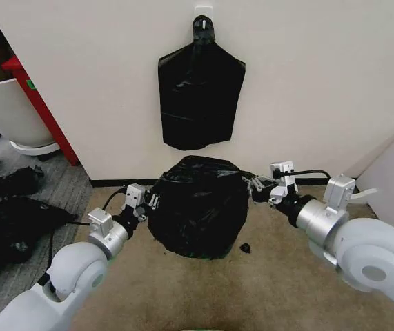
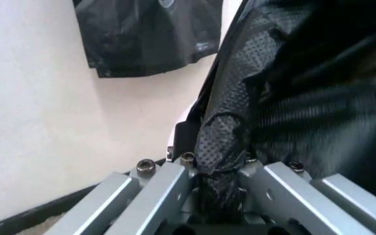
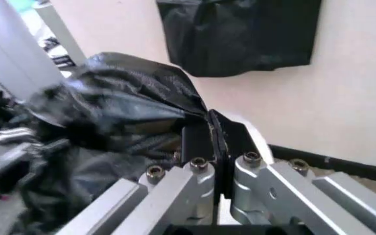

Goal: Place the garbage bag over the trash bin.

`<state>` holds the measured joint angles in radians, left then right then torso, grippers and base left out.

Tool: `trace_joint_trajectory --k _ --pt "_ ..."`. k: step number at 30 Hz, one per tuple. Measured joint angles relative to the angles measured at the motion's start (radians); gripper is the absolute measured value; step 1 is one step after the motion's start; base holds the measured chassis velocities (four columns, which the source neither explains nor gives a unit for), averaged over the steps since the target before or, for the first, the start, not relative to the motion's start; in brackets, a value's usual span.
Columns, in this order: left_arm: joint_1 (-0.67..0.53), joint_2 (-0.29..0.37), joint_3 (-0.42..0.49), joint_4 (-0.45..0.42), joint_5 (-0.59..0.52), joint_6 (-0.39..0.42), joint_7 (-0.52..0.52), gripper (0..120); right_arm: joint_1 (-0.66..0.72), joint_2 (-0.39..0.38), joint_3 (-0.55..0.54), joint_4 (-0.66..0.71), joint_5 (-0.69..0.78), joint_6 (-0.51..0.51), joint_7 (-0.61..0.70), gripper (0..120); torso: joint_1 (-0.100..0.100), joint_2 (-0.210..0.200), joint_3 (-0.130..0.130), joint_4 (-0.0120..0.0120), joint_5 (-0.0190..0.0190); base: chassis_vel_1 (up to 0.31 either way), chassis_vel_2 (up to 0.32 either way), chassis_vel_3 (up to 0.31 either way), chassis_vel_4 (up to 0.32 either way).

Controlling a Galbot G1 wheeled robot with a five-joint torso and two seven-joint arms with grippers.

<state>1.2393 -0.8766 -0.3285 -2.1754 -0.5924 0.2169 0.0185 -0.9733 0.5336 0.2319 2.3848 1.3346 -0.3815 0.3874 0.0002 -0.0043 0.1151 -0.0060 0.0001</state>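
You have the thin glossy black plastic garbage bag [image 1: 198, 207] pinched by closed jaws at nine and three o'clock, left gripper [image 1: 150, 201] and right gripper [image 1: 257, 186] spreading it; it drapes over, and hides, whatever stands beneath, presumably the bin.

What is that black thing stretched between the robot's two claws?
The garbage bag. In the head view it spans the gap, with the left gripper shut on one edge and the right gripper shut on the other.
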Motion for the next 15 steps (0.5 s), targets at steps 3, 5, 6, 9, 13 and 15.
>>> trace_joint_trajectory --k 3,5,6,9,13,15 --pt "0.0 -0.001 -0.003 0.001 -0.005 -0.01 0.01 0 0.002 -0.012 0.0 -0.024 -0.008 -0.004 -0.017 0 0.0 0.0 0.0 0.0 0.0 0.0 0.0 0.0 0.0" --pt "0.0 -0.004 -0.005 0.002 -0.011 -0.015 0.019 0 0.003 -0.019 -0.003 -0.043 -0.014 -0.007 -0.034 0 0.0 0.0 0.0 0.0 0.0001 0.0 0.0 0.0 0.0" --pt "0.001 -0.006 -0.006 0.003 -0.014 -0.02 0.025 0 0.003 -0.021 -0.004 -0.056 -0.019 -0.009 -0.043 0 0.0 0.0 0.0 0.0 0.0 0.0 0.0 0.0 0.0" --pt "0.006 -0.009 -0.007 0.006 -0.02 -0.028 0.031 0 0.0 -0.025 -0.006 -0.074 -0.032 -0.009 -0.065 0 0.0 0.0 0.0 0.0 0.0002 0.0 0.0 0.0 0.0" --pt "0.009 -0.015 -0.007 0.01 -0.037 -0.037 0.034 0 -0.013 -0.029 -0.007 -0.095 -0.054 -0.01 -0.094 0 0.0 0.0 0.0 0.0001 0.0 0.0 0.0 0.0 0.0" --pt "0.009 -0.017 -0.007 0.011 -0.055 -0.041 0.034 0 -0.028 -0.029 -0.007 -0.11 -0.08 -0.01 -0.111 0 0.0 0.0 0.0 0.0 0.0 0.0 0.0 0.0 0.0"
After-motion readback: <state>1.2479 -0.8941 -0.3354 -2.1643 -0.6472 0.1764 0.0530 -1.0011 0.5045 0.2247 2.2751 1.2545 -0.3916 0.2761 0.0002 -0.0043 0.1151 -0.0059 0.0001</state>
